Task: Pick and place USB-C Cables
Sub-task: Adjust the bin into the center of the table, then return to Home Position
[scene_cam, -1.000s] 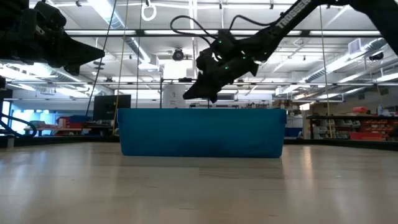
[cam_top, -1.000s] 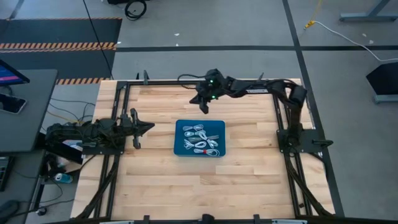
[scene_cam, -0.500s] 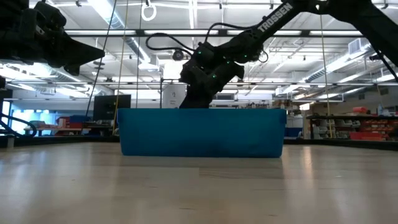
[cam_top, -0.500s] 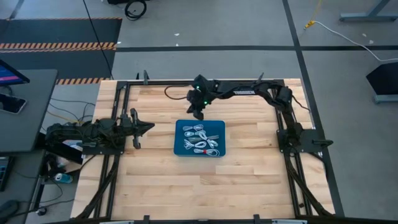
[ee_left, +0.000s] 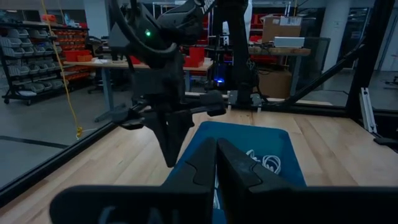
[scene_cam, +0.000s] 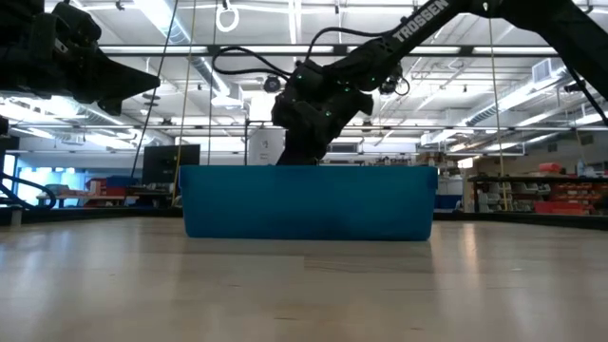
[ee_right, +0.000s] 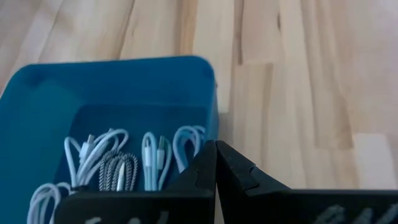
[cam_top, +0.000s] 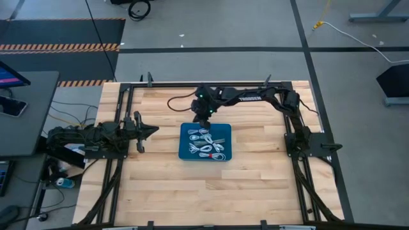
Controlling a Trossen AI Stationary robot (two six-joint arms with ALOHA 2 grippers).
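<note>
Since a second ago my right gripper point(cam_top: 203, 119) has swung in from the far side to hang over the bin's point(cam_top: 185, 153) far edge, fingers pressed together, empty. Cables point(cam_top: 208, 142) lie coiled inside the bin. I judge this the approach to a push on the bin; next I must shift it toward the near side. Left gripper point(cam_top: 153, 130) waits beside the bin, closed.

A pale wooden table point(cam_top: 255, 185) carries one blue tray point(cam_top: 186, 144) near its centre, holding coiled cables point(cam_top: 208, 143).
</note>
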